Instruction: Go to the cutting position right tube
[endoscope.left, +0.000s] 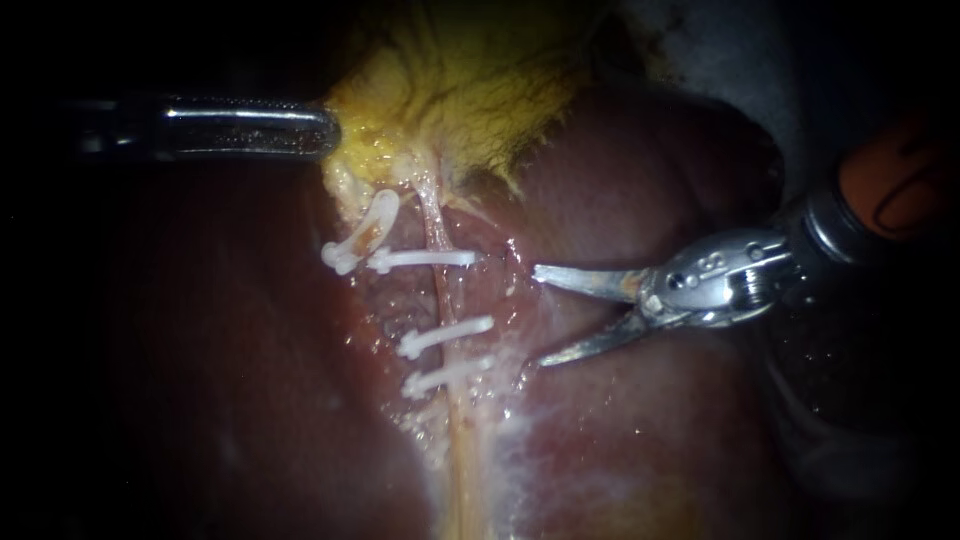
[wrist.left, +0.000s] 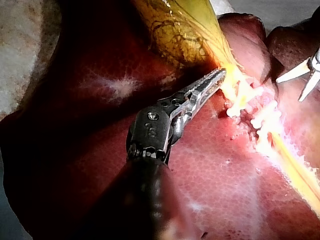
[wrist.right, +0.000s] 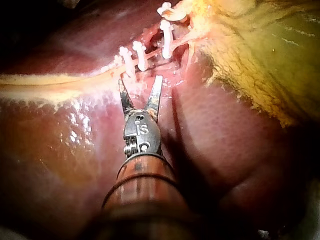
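In the left wrist view the left instrument (wrist.left: 216, 77) ends in bright glare against the gallbladder (wrist.left: 185, 35), so what its tip touches cannot be made out. The same glare melts the clips (wrist.left: 252, 107) into one white patch, too washed out to count. The right instrument (wrist.left: 289, 90) shows only two thin tips there; the rest is cut off by the frame. In the endoscope view the left instrument's tip is hidden at the gallbladder's yellow edge, and its shaft is lost in darkness. The right instrument's shaft is blurred and cut off at the edge. The tube (endoscope.left: 437, 235) runs out at the bottom edge. The liver (endoscope.left: 620, 200) sinks into black at the margins.
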